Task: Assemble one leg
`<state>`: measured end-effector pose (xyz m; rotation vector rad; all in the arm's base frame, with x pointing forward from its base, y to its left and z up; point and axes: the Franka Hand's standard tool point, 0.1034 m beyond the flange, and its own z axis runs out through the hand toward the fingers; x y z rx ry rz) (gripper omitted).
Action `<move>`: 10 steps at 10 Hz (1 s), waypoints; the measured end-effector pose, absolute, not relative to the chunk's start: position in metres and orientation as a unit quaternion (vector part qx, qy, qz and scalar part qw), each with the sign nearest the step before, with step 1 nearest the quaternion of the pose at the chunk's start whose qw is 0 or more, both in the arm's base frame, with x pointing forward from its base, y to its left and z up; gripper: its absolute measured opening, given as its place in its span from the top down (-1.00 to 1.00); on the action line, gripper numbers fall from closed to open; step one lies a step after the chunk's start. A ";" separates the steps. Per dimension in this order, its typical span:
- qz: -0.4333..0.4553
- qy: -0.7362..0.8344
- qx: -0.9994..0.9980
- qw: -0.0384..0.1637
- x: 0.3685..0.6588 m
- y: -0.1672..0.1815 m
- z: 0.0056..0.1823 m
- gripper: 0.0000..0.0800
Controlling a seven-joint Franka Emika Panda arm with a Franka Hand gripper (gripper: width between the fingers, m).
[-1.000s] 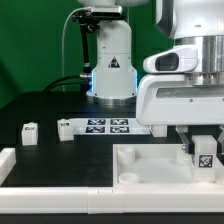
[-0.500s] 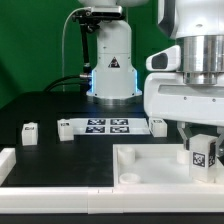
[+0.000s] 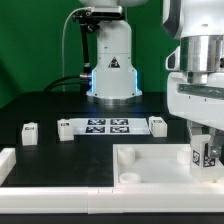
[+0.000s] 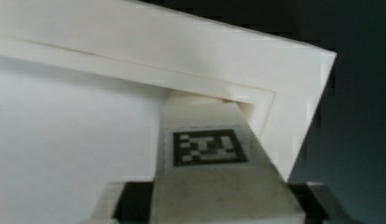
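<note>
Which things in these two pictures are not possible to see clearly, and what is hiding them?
- Pincer fingertips: exterior view, hidden by the held leg.
- Lower end of the held leg: wrist view, lost against the white tray-like piece; seating cannot be told.
- Corner socket under the leg: both views, covered by the leg.
- Tags on the loose legs: exterior view, too small to read.
- Marker board tags: exterior view, too small.

Robotics lab, black table (image 3: 40, 108), green backdrop (image 3: 30, 40), tagged marker board (image 3: 100, 126)
</note>
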<state>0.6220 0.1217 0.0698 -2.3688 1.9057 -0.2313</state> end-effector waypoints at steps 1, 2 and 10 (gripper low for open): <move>-0.077 0.600 -0.795 0.044 0.622 0.122 0.070 0.26; -0.077 0.601 -0.794 0.044 0.622 0.122 0.070 0.26; -0.090 0.255 -0.963 0.008 0.623 0.122 0.071 -0.62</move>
